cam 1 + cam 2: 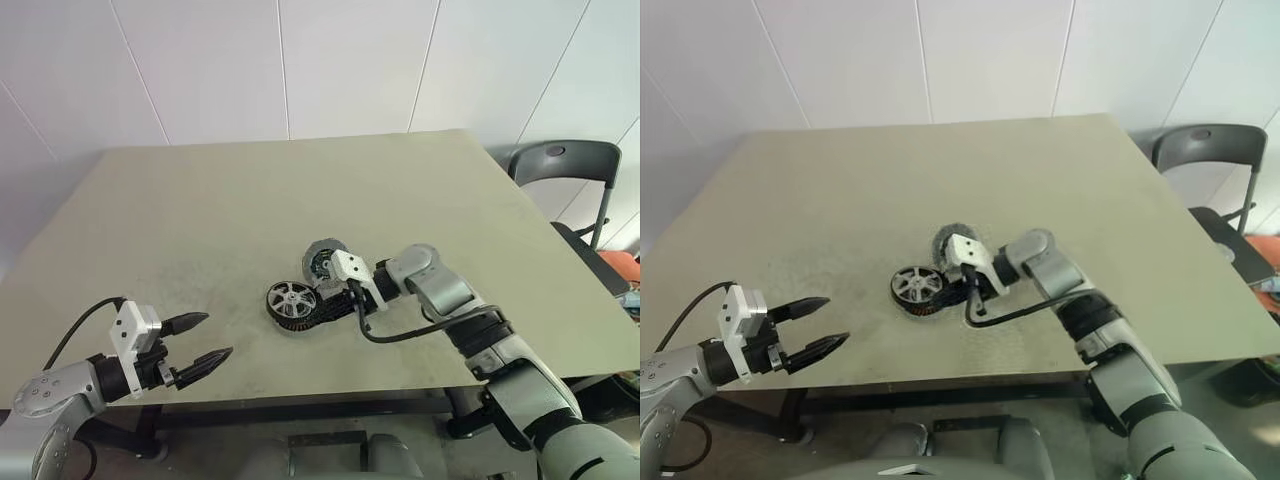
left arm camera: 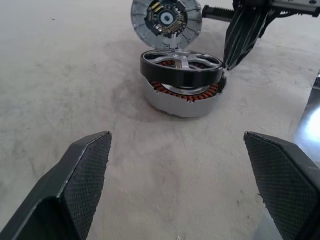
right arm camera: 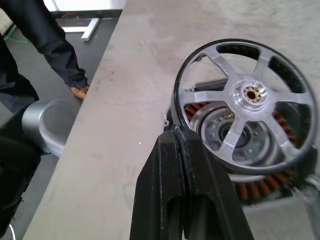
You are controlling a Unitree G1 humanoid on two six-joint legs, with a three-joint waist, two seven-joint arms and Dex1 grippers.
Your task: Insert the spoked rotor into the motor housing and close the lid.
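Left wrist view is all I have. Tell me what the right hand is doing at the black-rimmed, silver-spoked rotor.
Observer: The right hand has its fingers shut together and grips nothing. Its tips sit at the rim of the spoked rotor, which lies off-centre over the round silver motor housing with coppery windings.
Operator: Report where my left hand is.
Observer: The head view shows the left hand open over the near left edge of the grey table, well apart from the parts.
Operator: Check the surroundings.
Observer: The right wrist view shows a person's leg in dark trousers standing beside the table.
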